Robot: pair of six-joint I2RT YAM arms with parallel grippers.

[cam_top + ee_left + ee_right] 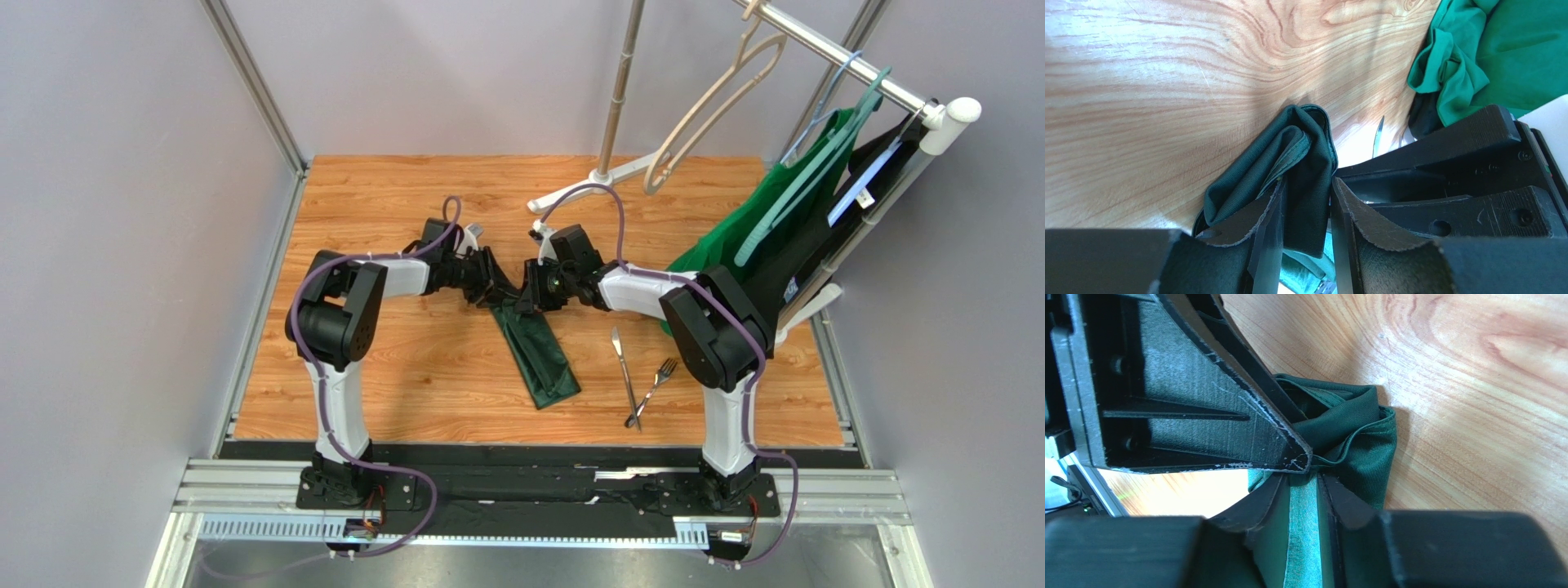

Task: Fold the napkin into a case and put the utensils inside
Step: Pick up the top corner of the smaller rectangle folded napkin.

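Left gripper (1308, 184) fingers sit closest to the lens in the left wrist view. They're seen standing apart with a slack fold of the napkin (1290, 153) hanging between them, so that one is read as released. Right gripper (1303, 481) is harder to call. A band of the same cloth fills the narrow gap between its pads, and whether it's being pinched or just lying there can't be told.

Napkin itself is found folded into a long narrow strip on the table (393, 380). Its far end is bunched up where both grippers meet over it, and the rest lies flat toward the arm bases. Handling-wise it's judged soft, light and floppy, so creases probably won't be kept without pressing, and stacked layers could slide apart. Hold is best taken at a hemmed edge or corner, all layers together, rather than on the bunched part.

Utensils (638, 377) are shown properly only by the top view, lying crossed just to the right of the napkin's near end, untouched. Bunching and layer edges are given only by the wrist views, since from above that end is hidden under the grippers. Bright green garment (1511, 55) is caught beyond the napkin in the left wrist view, and it's no part of the job.
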